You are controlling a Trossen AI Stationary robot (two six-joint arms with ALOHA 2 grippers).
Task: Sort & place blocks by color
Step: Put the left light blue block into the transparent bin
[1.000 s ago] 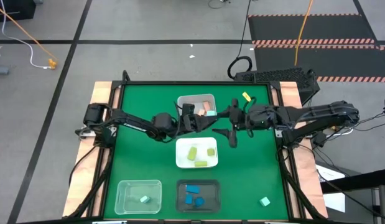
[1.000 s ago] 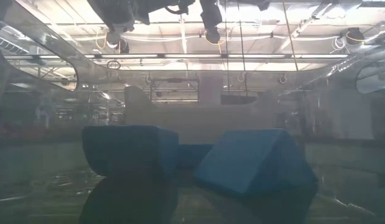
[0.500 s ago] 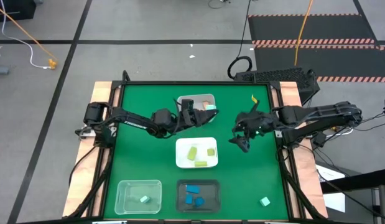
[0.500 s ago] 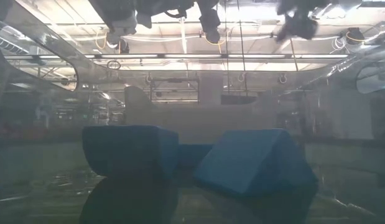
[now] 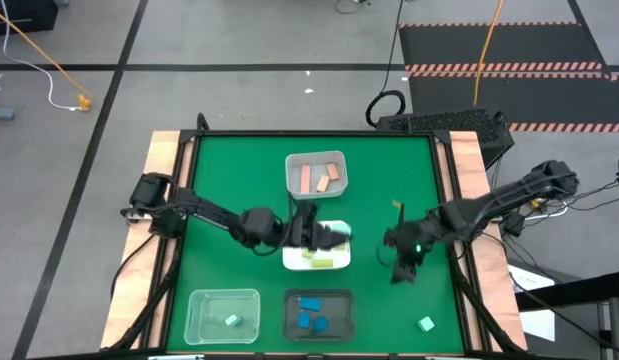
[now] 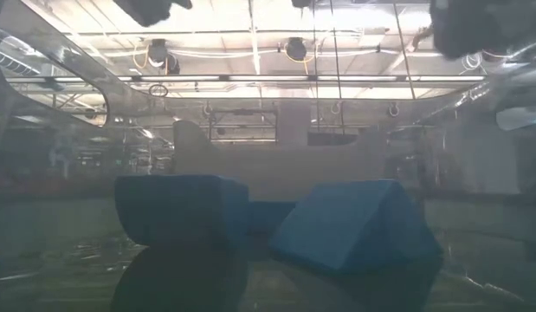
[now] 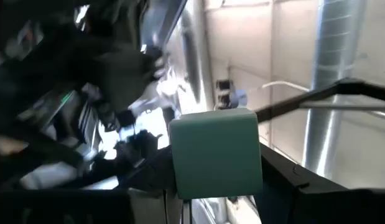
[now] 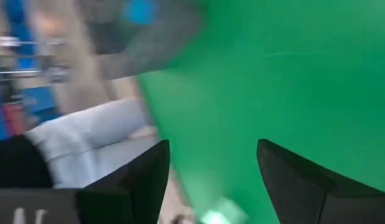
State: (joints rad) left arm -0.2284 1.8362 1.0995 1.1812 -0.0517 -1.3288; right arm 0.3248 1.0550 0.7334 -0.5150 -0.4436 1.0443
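My left gripper (image 5: 327,232) is shut on a pale mint block (image 5: 341,232), which hangs over the white tray (image 5: 289,262) holding yellow-green blocks (image 5: 311,247). In the left wrist view the mint block (image 7: 215,152) fills the gap between my fingers. Right of that tray, my right gripper (image 5: 397,268) hangs open over bare green mat (image 8: 273,74) and touches nothing. Pink blocks (image 5: 321,178) lie in the far tray, blue blocks (image 5: 311,314) in the black tray, and one mint block (image 5: 232,320) in the clear tray. Another mint block (image 5: 425,323) rests on the mat near the right corner. My left gripper pinches the mint block between its two fingers, one on each opposite side face (image 7: 180,180). The fingers reach roughly level from the table's left. The block is lifted clear, above the white tray.
The low view looks through the black tray's wall at two blue blocks (image 6: 181,208), with both arms blurred at the top. Wooden table edges (image 5: 167,150) frame the mat. Bare mat (image 5: 229,170) lies left of the far tray and around the right gripper.
My left gripper has drawn back from the far tray with the mint block and carried it toward the near edge, over the white tray. My right gripper has swung toward the near edge and slightly right, away from the trays.
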